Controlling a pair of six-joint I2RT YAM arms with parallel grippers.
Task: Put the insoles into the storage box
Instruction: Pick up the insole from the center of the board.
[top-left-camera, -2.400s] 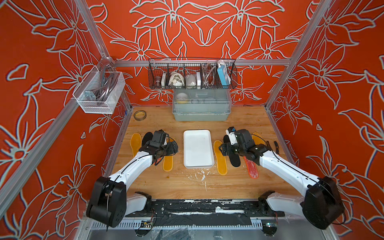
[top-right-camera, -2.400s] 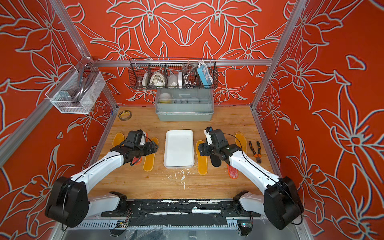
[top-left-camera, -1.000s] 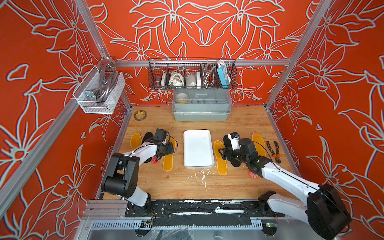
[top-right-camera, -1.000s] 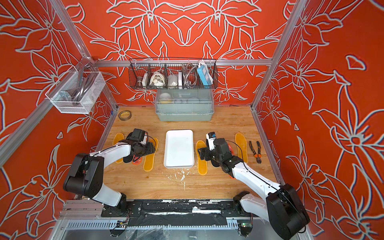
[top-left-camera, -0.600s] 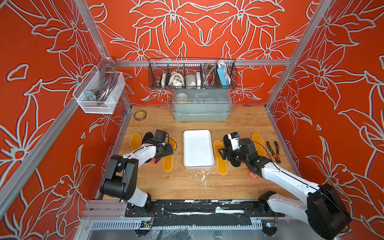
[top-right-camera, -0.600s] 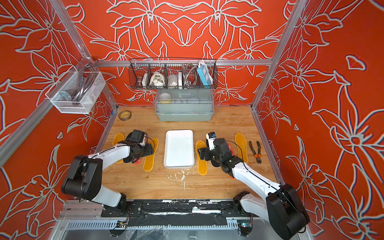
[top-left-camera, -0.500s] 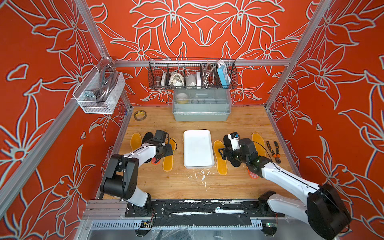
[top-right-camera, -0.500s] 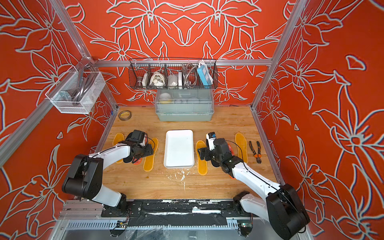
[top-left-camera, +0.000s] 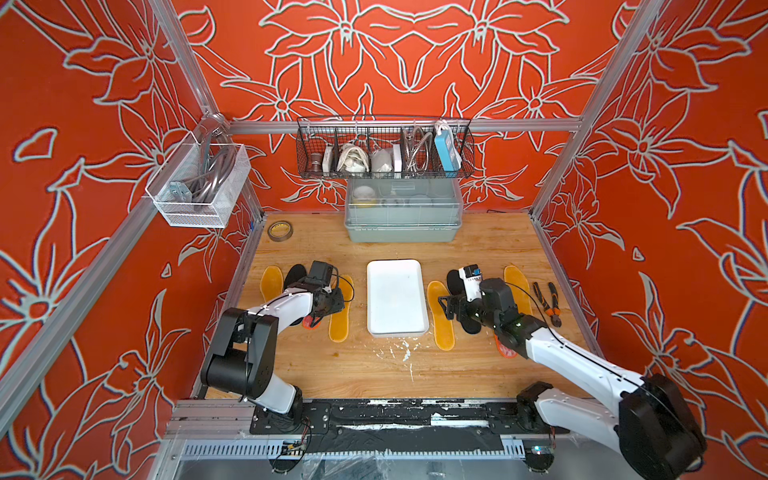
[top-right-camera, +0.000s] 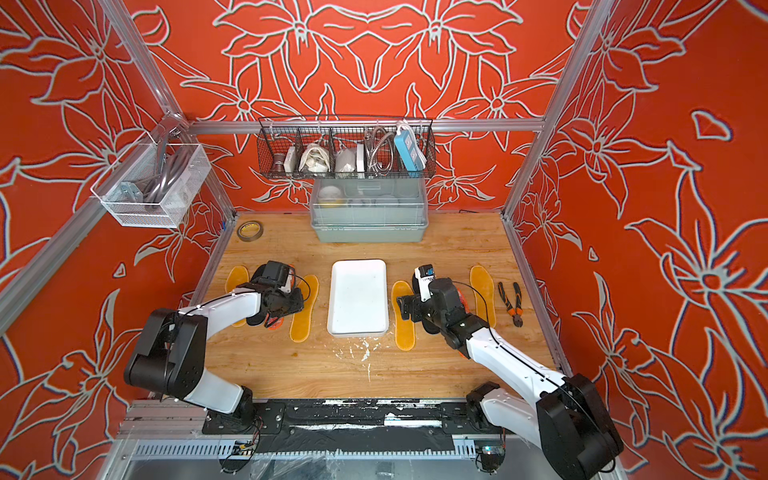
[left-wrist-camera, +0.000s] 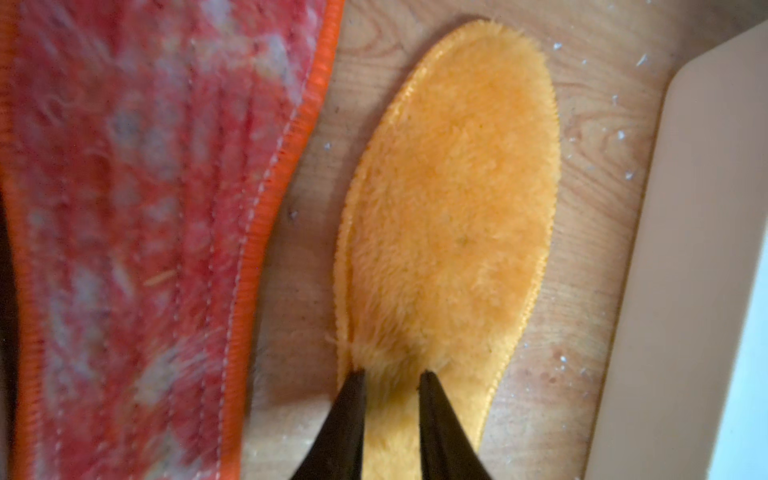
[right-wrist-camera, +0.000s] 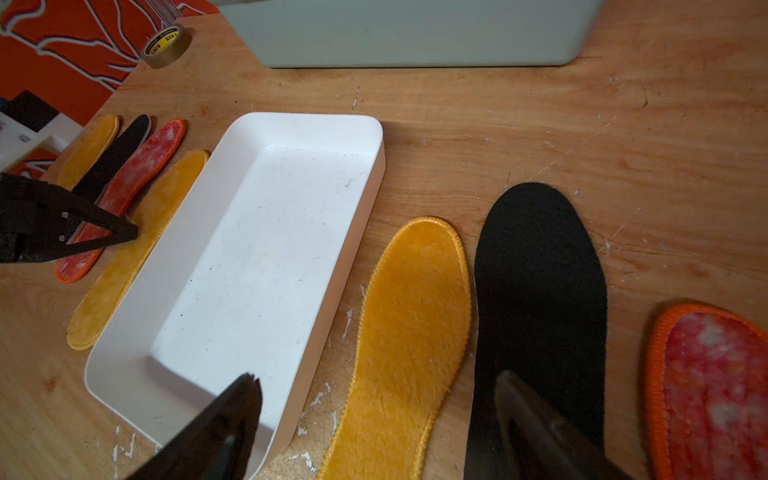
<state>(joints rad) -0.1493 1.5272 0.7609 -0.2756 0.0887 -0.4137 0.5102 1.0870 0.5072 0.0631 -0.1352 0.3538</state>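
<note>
Amber insole (left-wrist-camera: 449, 208) pinched
Left gripper (left-wrist-camera: 390, 374) nips it, storage box (left-wrist-camera: 706, 270) alongside; right gripper (right-wrist-camera: 380, 390) spread above second amber insole (right-wrist-camera: 415, 311).

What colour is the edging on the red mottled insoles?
Bright orange; best seen on the insole in the left wrist view.

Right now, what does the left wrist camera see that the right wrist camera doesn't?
Only the left wrist view shows both tips of the left pincer close together on the fuzz of an amber insole. Only the right wrist view shows the tape roll, the grey-green bin, the wide-open right pincer and the black insole by it. Both show that amber insole, the red-and-white insole beside it and the white storage box.
</note>
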